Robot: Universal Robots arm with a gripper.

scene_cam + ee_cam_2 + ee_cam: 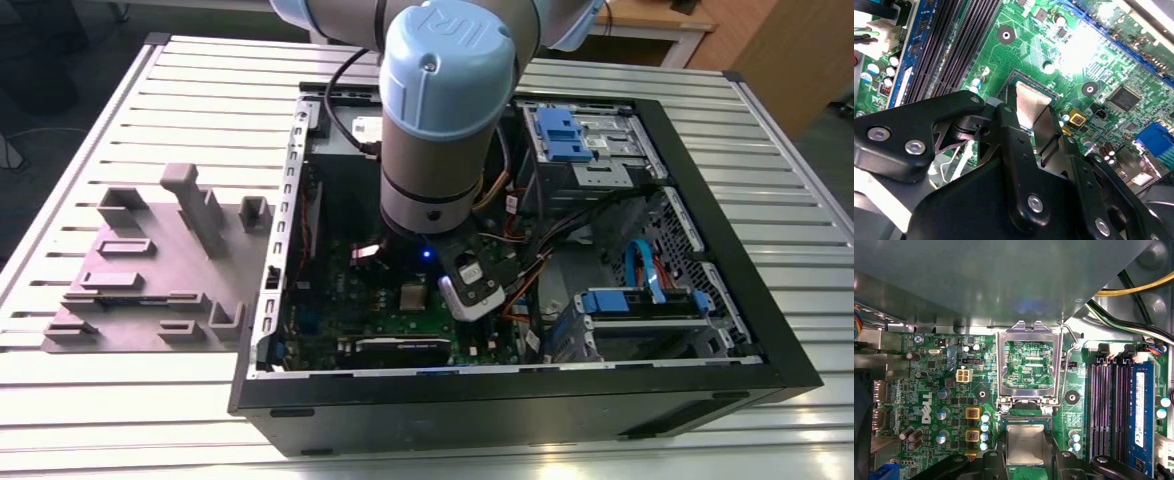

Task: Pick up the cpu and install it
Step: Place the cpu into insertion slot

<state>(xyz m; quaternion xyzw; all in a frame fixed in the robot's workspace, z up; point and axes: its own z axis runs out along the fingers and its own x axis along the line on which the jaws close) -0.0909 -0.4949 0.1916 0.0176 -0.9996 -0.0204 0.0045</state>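
Observation:
The cpu (1025, 445) is a small silvery square chip over the dark socket on the green motherboard (934, 390). My gripper (1025, 437) has a black finger against each of its two opposite edges, so it is shut on the chip. In the second wrist view the cpu (1031, 100) shines between the fingers (1009, 135), low over the socket. I cannot tell whether it rests in the socket. The silver socket frame (1029, 365) is swung open just beyond it. In the exterior view the gripper (461, 300) reaches down inside the open PC case.
Dark memory slots and a blue module (1139, 410) run beside the socket. Yellow and black cables (1134, 300) hang nearby. Blue drive cages (581, 135) and the case walls (534, 385) surround the arm. A grey fixture plate (147, 270) lies on the slatted table at the exterior view's left.

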